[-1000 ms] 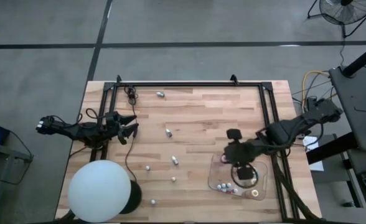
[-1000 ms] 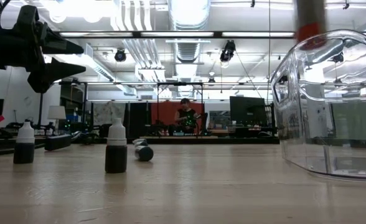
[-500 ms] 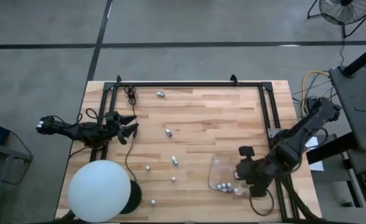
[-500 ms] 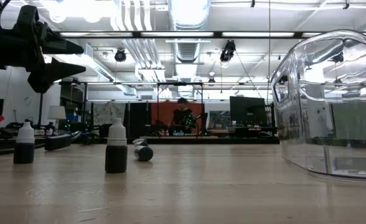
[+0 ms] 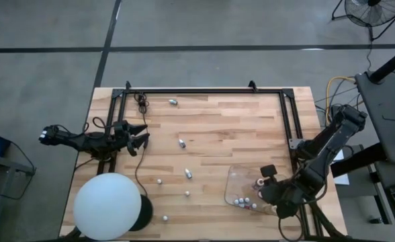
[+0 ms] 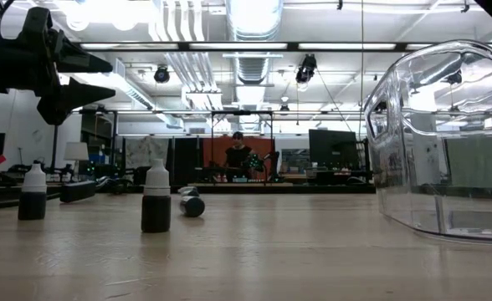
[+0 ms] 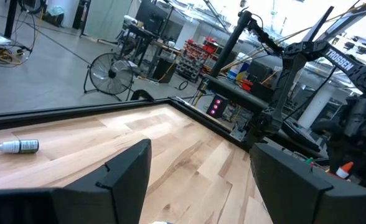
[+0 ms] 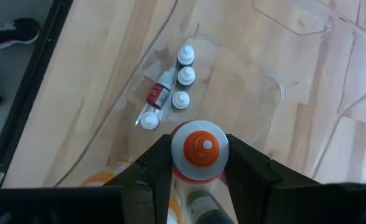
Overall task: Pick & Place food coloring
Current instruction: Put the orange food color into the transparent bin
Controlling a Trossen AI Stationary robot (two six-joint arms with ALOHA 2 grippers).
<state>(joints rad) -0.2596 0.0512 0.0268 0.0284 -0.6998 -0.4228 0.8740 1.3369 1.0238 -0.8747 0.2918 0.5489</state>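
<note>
High view looks straight down; low view skims the table.

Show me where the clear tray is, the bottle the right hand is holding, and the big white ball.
Tray (image 5: 232, 176): high view, bare far-left corner of its floor.
Held bottle (image 8: 199, 147): right wrist view, its orange cap top, between the right hand's fingers.
White ball (image 5: 107, 206): high view, middle of its top.

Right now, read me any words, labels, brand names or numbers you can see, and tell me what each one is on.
"TROSSEN": white letters on a dark robot arm link, seen from the left wrist view.
Bottle labels in the clear tray, including the red-labelled bottle: too small to read.
Nothing else is readable.
</note>
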